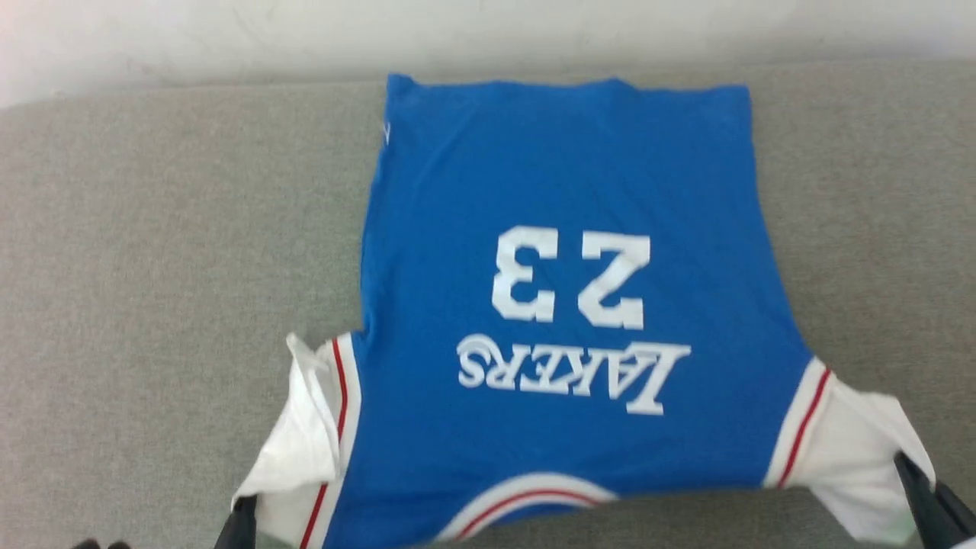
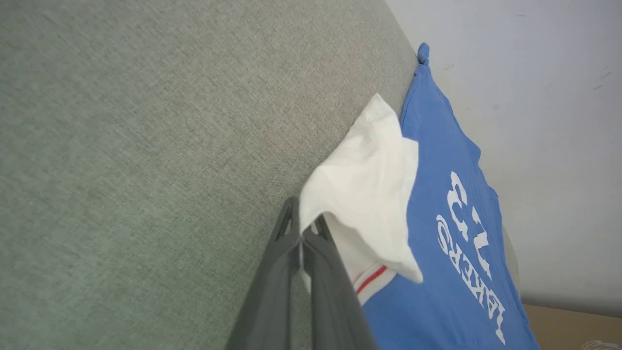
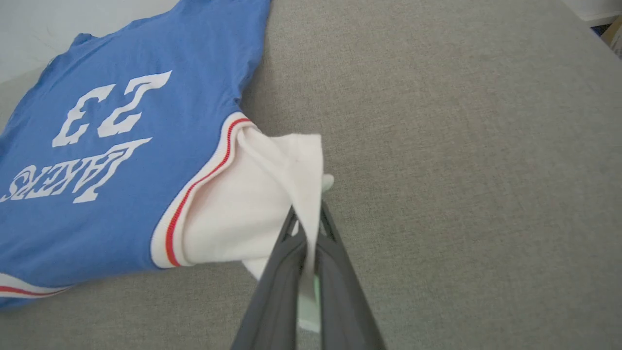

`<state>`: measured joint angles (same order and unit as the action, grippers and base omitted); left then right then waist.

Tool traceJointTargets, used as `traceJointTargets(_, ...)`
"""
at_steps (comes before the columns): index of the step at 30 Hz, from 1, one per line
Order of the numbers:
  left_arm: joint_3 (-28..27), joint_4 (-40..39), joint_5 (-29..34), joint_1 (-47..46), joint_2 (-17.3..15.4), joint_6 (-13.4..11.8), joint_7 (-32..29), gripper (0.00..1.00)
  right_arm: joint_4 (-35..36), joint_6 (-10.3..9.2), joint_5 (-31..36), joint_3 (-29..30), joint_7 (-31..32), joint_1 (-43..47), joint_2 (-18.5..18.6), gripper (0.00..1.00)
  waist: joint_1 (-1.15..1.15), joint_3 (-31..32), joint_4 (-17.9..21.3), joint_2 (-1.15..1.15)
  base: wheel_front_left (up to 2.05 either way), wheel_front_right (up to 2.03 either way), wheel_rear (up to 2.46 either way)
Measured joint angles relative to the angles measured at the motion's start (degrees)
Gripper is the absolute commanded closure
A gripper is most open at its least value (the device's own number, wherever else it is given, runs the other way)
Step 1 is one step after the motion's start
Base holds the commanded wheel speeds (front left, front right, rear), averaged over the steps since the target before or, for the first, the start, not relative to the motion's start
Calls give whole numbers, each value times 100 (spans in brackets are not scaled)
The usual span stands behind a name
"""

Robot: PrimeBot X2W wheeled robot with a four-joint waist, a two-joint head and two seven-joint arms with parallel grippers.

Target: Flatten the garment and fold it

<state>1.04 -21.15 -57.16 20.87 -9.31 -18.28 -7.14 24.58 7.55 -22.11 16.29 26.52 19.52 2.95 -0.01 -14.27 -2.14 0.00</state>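
Note:
The garment (image 1: 564, 290), a royal-blue T-shirt with white sleeves and red-striped trim, is spread print-up on the grey surface, its "LAKERS 23" upside down to me and its collar toward me. My left gripper (image 1: 242, 512) is shut on the white left sleeve (image 2: 369, 194) at the lower left, the cloth pinched between its dark fingers (image 2: 286, 253). At the lower right my right gripper (image 1: 919, 476) is shut on the other white sleeve (image 3: 252, 214), whose edge runs down between the fingers (image 3: 335, 262). Both sleeves are pulled outward and slightly lifted.
The grey fabric surface (image 1: 168, 252) stretches wide to the left and right of the shirt. A white wall (image 1: 488, 30) rises just behind the shirt's hem at the far edge. A strip of tan floor (image 2: 573, 321) shows in the left wrist view.

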Motion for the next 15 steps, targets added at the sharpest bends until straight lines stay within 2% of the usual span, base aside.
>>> traceJointTargets(8, -56, -399, -52, 644, -210, -62, -216, 100, 33, 1, -292, 190, 188, 573, -4, 100, 1, 337, 58, 0, 0, 0, 0)
traceJointTargets(15, -8, -708, -24, 858, -342, -152, -380, 100, 74, 1, -407, 201, 316, 831, -3, 100, 1, 544, 38, 0, 0, 0, 0)
